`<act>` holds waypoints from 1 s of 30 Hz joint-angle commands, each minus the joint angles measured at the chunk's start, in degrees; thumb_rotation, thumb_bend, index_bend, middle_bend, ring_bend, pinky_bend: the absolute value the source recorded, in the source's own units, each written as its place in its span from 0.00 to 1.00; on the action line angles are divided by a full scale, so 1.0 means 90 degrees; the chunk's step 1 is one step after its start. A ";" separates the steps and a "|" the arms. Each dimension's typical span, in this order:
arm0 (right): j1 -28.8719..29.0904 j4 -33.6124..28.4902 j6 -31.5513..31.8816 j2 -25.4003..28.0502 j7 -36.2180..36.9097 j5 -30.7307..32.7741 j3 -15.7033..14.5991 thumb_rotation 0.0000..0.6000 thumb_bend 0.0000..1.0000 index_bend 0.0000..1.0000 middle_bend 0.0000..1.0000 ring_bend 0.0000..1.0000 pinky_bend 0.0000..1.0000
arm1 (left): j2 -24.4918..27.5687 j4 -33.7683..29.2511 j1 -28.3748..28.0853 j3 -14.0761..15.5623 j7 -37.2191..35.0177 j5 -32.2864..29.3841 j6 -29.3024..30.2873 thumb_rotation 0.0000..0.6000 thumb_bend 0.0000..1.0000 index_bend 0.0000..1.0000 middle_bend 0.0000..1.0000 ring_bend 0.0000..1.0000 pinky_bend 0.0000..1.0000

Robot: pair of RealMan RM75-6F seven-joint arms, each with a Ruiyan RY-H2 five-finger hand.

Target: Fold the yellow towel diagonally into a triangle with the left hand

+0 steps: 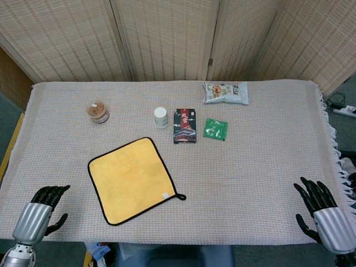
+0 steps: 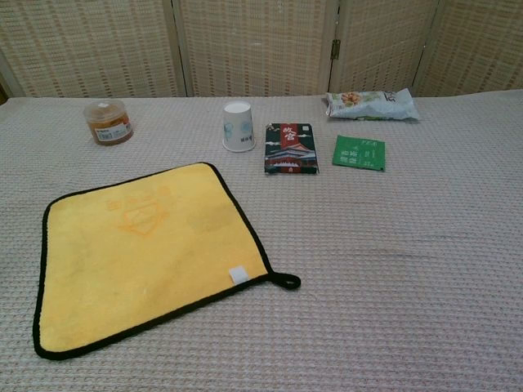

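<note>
The yellow towel [image 1: 130, 179] with black edging lies flat and unfolded on the table, left of centre; its small black loop [image 1: 181, 196] sticks out at the near right corner. The chest view shows the same towel [image 2: 147, 249] spread out with a white label by the loop. My left hand [image 1: 44, 208] hovers at the near left edge, fingers apart, holding nothing, well left of the towel. At the near right edge, far from the towel, my right hand [image 1: 322, 208] is also open and empty. Neither hand appears in the chest view.
Behind the towel stand a small lidded jar [image 1: 98, 112], a white paper cup [image 1: 161, 117], a dark packet [image 1: 184, 125], a green sachet [image 1: 215, 129] and a snack bag [image 1: 225, 92]. A woven cloth [image 1: 250, 167] covers the table; a screen stands behind.
</note>
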 commanded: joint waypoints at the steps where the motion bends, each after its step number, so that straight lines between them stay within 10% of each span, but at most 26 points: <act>1: 0.0018 -0.0026 -0.0085 0.0026 0.0022 0.0003 0.0039 1.00 0.49 0.00 0.00 0.00 0.00 | -0.0024 0.0015 -0.0018 -0.0006 0.0015 -0.0062 -0.0080 1.00 0.35 0.18 0.25 0.21 0.20; 12: -0.0159 0.0016 0.0107 0.0100 0.0202 -0.0081 0.0150 1.00 0.49 0.00 0.00 0.00 0.00 | -0.0337 0.0178 -0.0282 0.0072 -0.0311 0.0119 -0.0452 1.00 0.36 0.17 0.28 0.25 0.29; 17: -0.0141 -0.0026 -0.0073 0.0062 0.0148 0.0043 0.0233 1.00 0.49 0.00 0.00 0.00 0.00 | -0.0996 0.0761 -0.0727 -0.0382 -0.1348 0.0479 -0.0100 1.00 0.36 0.38 0.98 0.96 0.98; 30: 0.0072 -0.0018 -0.0759 0.0041 0.0281 0.0420 0.0401 1.00 0.49 0.00 0.00 0.00 0.00 | -0.1117 -0.0212 -0.2285 -0.1469 -0.0866 -0.1973 -0.2888 1.00 0.43 0.43 1.00 1.00 1.00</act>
